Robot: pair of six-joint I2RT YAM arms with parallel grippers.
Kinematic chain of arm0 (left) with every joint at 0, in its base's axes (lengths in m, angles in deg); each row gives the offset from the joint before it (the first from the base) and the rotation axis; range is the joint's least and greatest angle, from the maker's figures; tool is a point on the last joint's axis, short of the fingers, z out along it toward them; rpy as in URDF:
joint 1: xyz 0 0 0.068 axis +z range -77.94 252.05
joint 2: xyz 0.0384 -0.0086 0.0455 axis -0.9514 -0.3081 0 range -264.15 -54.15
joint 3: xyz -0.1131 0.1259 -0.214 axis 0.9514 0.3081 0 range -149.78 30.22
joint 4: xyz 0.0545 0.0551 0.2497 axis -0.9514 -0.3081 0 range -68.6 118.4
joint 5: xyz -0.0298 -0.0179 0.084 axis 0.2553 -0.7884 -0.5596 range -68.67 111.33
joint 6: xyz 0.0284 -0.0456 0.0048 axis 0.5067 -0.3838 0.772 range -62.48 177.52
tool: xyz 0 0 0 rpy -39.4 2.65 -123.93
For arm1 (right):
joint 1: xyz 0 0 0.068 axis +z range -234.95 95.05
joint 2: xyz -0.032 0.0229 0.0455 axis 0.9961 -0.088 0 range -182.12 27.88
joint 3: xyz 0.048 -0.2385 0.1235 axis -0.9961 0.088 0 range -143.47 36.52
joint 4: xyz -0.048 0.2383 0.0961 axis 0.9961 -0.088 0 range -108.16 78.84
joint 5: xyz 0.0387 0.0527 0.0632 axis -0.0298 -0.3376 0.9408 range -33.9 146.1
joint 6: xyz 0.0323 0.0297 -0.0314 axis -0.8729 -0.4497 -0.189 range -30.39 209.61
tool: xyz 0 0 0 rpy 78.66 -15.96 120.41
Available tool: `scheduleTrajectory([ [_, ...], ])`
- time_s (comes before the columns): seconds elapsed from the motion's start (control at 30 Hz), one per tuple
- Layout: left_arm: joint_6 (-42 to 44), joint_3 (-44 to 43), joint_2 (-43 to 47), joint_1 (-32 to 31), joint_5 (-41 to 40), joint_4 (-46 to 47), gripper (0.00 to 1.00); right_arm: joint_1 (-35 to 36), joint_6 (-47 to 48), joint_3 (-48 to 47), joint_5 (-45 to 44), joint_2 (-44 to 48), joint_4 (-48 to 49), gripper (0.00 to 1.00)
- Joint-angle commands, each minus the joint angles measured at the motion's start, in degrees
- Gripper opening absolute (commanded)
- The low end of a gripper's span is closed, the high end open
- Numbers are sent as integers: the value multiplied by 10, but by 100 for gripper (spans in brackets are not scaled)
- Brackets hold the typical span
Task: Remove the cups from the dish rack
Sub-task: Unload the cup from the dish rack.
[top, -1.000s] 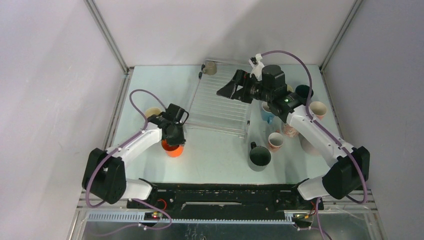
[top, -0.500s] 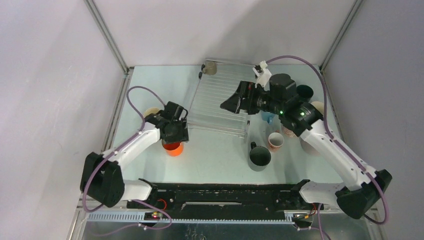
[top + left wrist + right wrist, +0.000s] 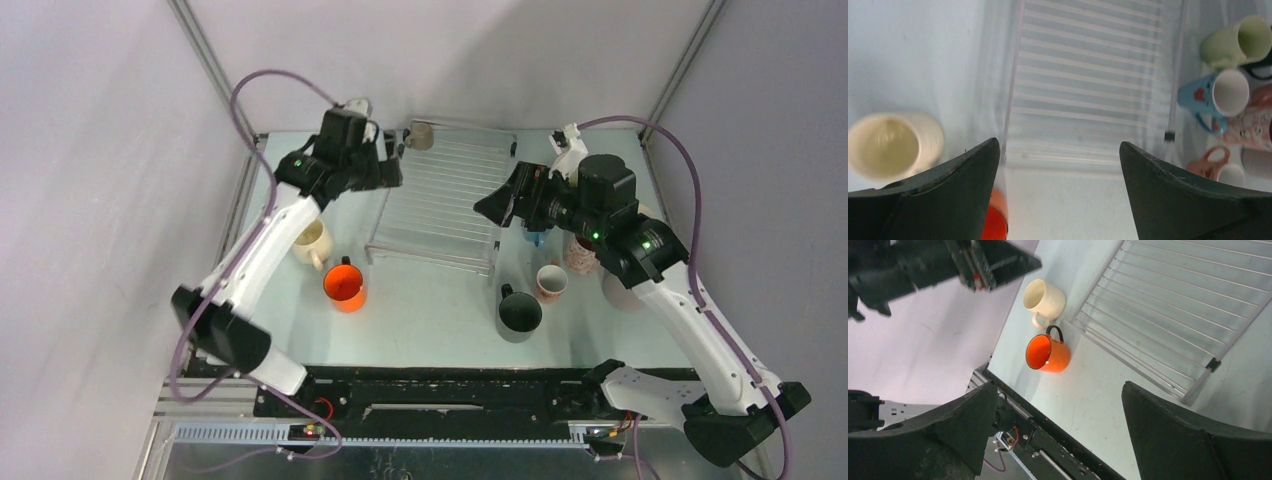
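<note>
So the left pincer [image 3: 392, 172] and right pincer [image 3: 488, 206] are both spread wide, nothing in either, hanging at opposite sides of the flat silvery wire dish rack [image 3: 440, 200]. One greyish ceramic mug [image 3: 421, 135] sits at its far left corner, a glossy orange mug [image 3: 345, 287] out on the pale counter [image 3: 430, 300].

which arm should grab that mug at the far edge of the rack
Left, probably. The open left gripper hangs by the dish rack's far left corner, close to the greyish mug. The right gripper, also open, sits over the rack's right edge, farther away.
</note>
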Motion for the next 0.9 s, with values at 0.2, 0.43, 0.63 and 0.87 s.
scheduleTrajectory([
  [0.2,149,-387,-331,21,-5,25,96,-14,25,3,-14,13,-39,100],
  [0.43,167,-506,-469,43,41,117,96,-17,43,3,-32,7,-36,100],
  [0.63,139,-514,-537,59,76,254,94,-24,53,21,-43,5,-13,100],
  [0.87,62,-536,-612,73,109,369,93,-46,63,35,-40,-12,8,100],
])
